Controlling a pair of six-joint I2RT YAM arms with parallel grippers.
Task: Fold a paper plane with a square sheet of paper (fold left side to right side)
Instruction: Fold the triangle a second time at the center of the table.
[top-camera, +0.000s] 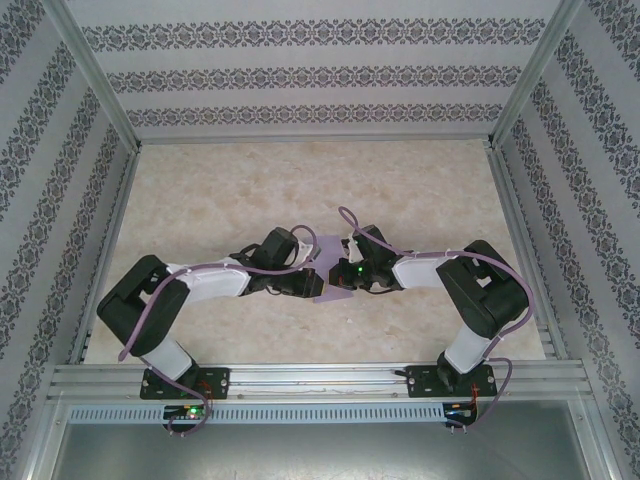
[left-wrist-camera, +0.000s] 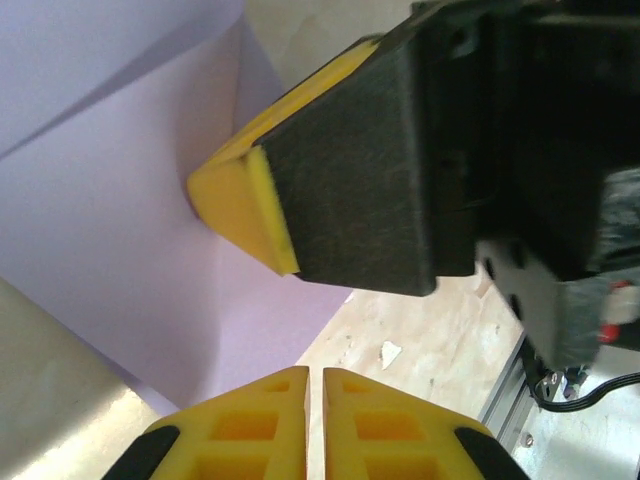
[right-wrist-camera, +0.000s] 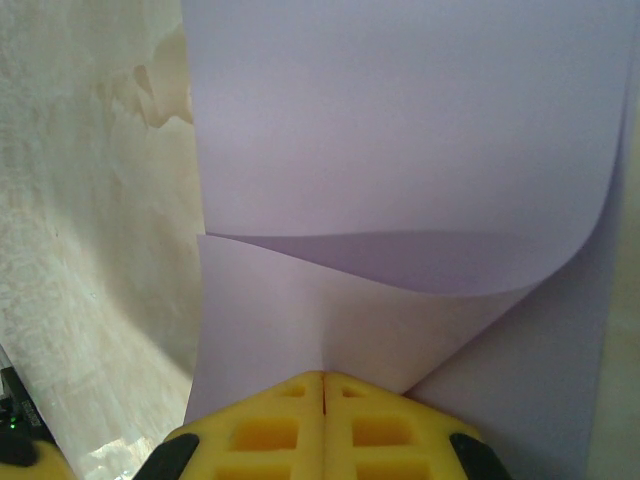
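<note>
Left claw (left-wrist-camera: 315, 425) sat pressed almost together at the sheet's near edge, gripping nothing I could see. That was the danger: the sheet (top-camera: 327, 293) lay mid-table between the arms with just the right claw (right-wrist-camera: 322, 425), fingers pressed together, bearing its tip on it. Any sideways drag could have slid the paper and skewed the fold, so the left edge missed the right. The lilac paper looked matte and plain, one flap bowed over in a soft curl rather than flattened, with a faint crease running toward the right claw's tips.
</note>
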